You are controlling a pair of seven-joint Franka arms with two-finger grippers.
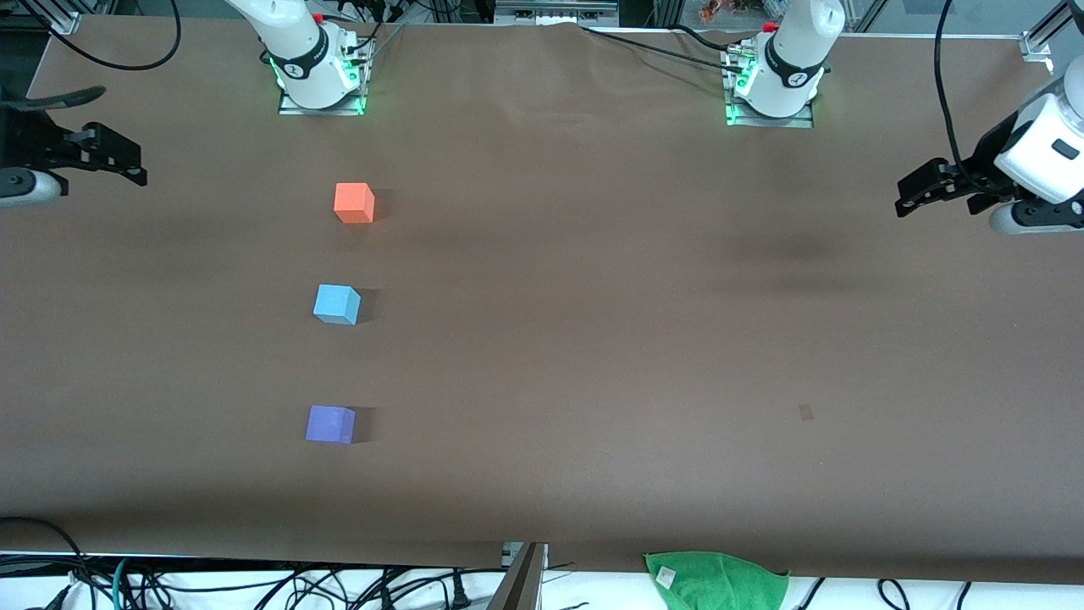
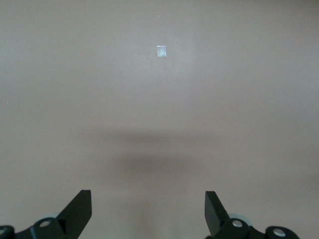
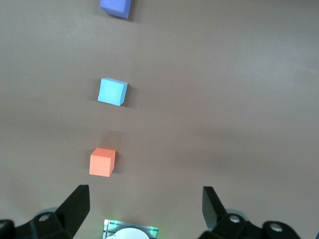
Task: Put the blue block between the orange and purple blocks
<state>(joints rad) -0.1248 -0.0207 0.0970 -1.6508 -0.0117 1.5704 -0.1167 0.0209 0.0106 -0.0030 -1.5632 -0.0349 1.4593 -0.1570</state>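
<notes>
The blue block (image 1: 337,304) sat on the desk (image 1: 593,339) in line between the orange block (image 1: 354,203) and purple block (image 1: 330,424); both pincers, left pincer (image 1: 910,193) and right pincer (image 1: 127,161), hung wide and empty at the desk's ends, best left clear.

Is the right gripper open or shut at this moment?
Open. In the right wrist view the right gripper has its two black fingers wide apart with nothing between them, above bare table near the orange block.
</notes>
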